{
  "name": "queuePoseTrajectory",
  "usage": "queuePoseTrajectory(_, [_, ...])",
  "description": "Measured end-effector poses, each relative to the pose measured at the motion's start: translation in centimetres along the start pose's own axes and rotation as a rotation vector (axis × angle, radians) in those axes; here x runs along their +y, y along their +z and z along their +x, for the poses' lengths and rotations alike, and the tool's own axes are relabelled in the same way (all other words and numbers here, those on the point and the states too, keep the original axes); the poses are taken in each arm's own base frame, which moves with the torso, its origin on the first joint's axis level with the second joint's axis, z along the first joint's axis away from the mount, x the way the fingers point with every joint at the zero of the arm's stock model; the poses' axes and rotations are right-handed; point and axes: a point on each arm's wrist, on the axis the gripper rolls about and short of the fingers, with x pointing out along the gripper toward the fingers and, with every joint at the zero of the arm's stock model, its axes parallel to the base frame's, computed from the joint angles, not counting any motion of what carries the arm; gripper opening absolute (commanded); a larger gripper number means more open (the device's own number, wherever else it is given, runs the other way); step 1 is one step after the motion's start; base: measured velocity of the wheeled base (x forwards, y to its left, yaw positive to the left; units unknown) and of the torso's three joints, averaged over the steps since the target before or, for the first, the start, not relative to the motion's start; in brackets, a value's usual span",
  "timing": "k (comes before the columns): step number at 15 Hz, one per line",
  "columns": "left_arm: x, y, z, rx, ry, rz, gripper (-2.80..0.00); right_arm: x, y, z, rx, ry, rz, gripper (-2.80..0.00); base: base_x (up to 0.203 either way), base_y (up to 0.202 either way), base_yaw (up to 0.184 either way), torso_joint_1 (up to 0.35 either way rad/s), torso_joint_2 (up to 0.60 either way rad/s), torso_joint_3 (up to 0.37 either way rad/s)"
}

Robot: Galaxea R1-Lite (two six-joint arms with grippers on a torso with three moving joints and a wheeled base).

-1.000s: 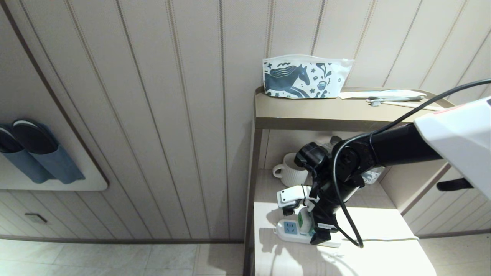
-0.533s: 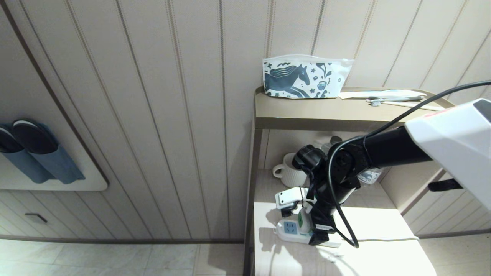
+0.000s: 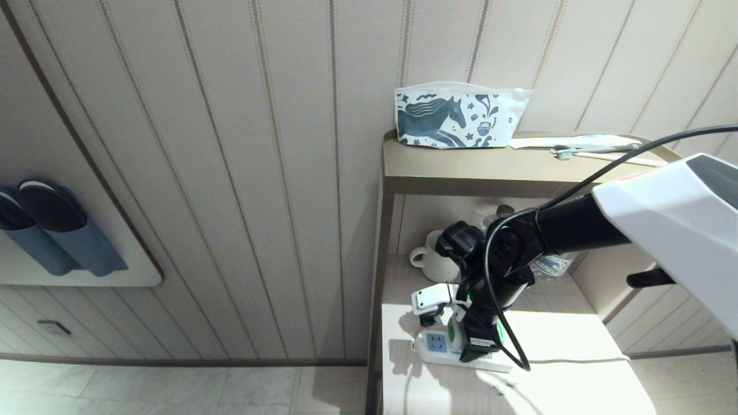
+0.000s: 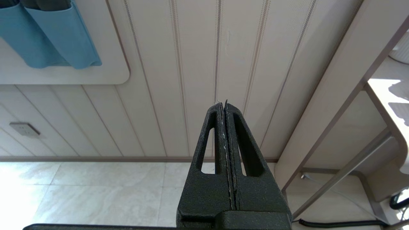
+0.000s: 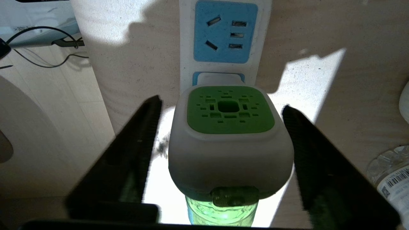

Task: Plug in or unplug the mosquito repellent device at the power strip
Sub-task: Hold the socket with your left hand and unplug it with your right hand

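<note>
Right gripper (image 5: 220, 134) straddles the device (image 5: 230, 140), plugged into the strip (image 5: 225, 38).
Fingers (image 5: 134, 153) apart, not touching; light, rigid, smooth plastic, so squeezing the white head's flat sides looks best.
Left gripper (image 4: 225, 127) is closed.

A bedroom or hotel-type guest room is suggested; the wall (image 3: 259, 173) is clad in pale vertical panelling, and a pair of dark slippers (image 3: 40, 210) is kept in blue fabric pockets (image 3: 69, 248) on a wall-mounted board; a wall socket plate (image 3: 53, 328) is set low in the panelling; the floor (image 3: 173, 389) is laid with pale marble-look tiles. A beige open-shelved stand (image 3: 490, 170) is placed against the wall; a horse-printed toiletry pouch (image 3: 458, 118) and a toothbrush (image 3: 599, 151) are laid on its top; a ribbed white mug (image 3: 429, 259) and a clear water bottle (image 5: 391, 179) are kept on the shelf below, beside a power strip (image 3: 438, 346) with a mosquito repellent device (image 5: 230, 143) plugged in.
</note>
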Motion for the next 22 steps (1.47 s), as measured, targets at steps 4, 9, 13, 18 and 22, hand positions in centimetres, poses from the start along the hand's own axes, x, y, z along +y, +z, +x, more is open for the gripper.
queuePoseTrajectory(4, [0.00, 0.00, 0.00, 0.000, 0.000, 0.000, -2.80, 0.09, -0.14, 0.26, 0.006, 0.009, 0.000, -2.80, 0.000, 0.000, 0.000, 0.000, 0.00, 0.000])
queuePoseTrajectory(9, [0.00, 0.00, 0.00, 0.000, 0.000, 0.000, -2.80, 0.28, -0.25, 0.15, 0.005, 0.016, 0.002, -2.80, 0.000, 0.000, 0.000, 0.000, 0.00, 0.000])
queuePoseTrajectory(13, [0.00, 0.00, 0.00, 0.000, 0.000, 0.000, -2.80, 0.45, -0.35, -0.05, 0.005, 0.017, 0.003, -2.80, 0.000, 0.000, 0.000, 0.000, 0.00, 0.000])
queuePoseTrajectory(18, [0.00, -0.04, 0.01, 0.002, 0.002, 0.008, -2.80, 0.63, -0.49, -0.21, 0.004, 0.021, 0.004, -2.80, 0.000, 0.000, 0.000, 0.000, 0.00, 0.000])
queuePoseTrajectory(22, [0.00, -0.05, 0.01, 0.002, 0.001, 0.008, -2.80, 0.88, -0.25, -0.43, 0.000, 0.019, -0.005, -2.80, 0.000, 0.000, 0.000, 0.000, 0.00, 0.000])
